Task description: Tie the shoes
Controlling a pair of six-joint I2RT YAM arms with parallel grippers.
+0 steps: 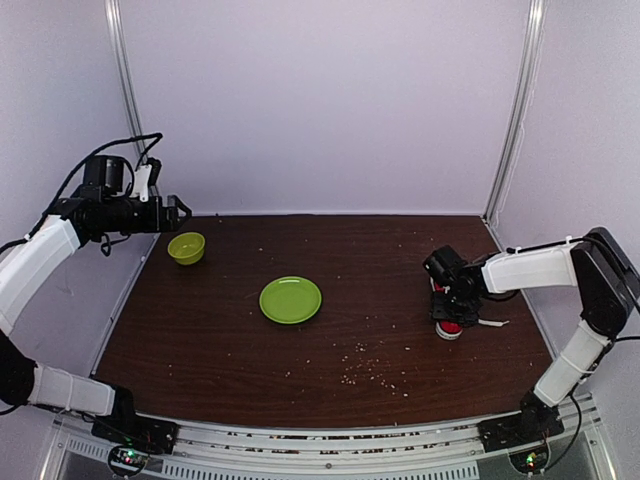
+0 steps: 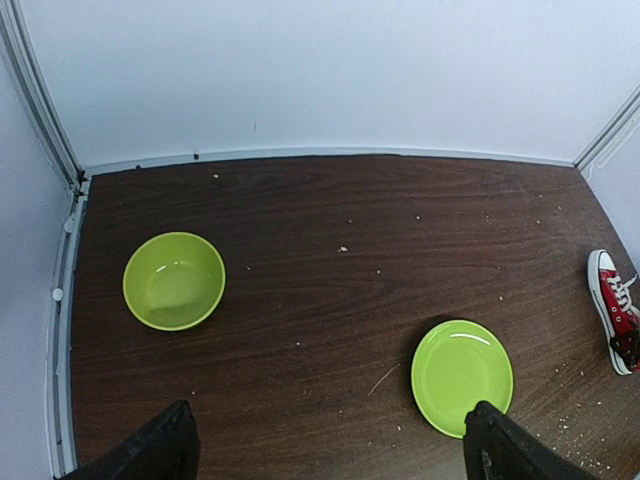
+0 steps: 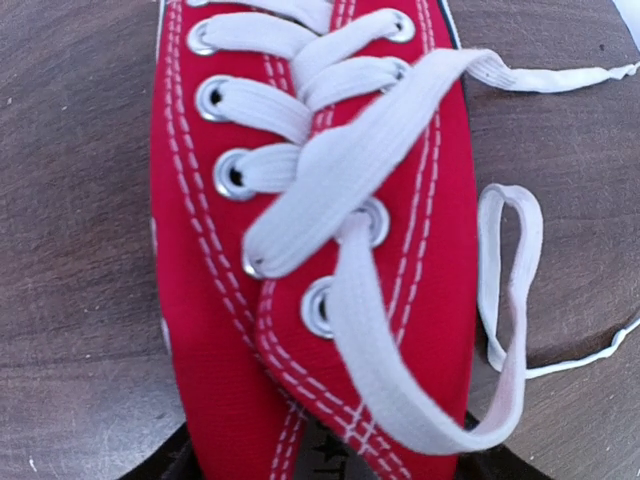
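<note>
The red canvas shoe (image 1: 451,326) with white laces (image 3: 350,150) lies at the right side of the table, and its toe shows at the edge of the left wrist view (image 2: 615,305). My right gripper (image 1: 446,303) is down over it. In the right wrist view the dark fingers (image 3: 165,468) press against both sides of the shoe (image 3: 220,330), whose eyelet flaps overlap. The laces are untied, with a loose loop (image 3: 520,290) on the table beside it. My left gripper (image 1: 185,212) hangs open high over the far left corner, nothing between its fingers (image 2: 160,450).
A green bowl (image 1: 186,247) stands at the back left and a green plate (image 1: 290,299) near the table's middle. Crumbs (image 1: 370,370) are scattered toward the front. White walls close in the back and sides.
</note>
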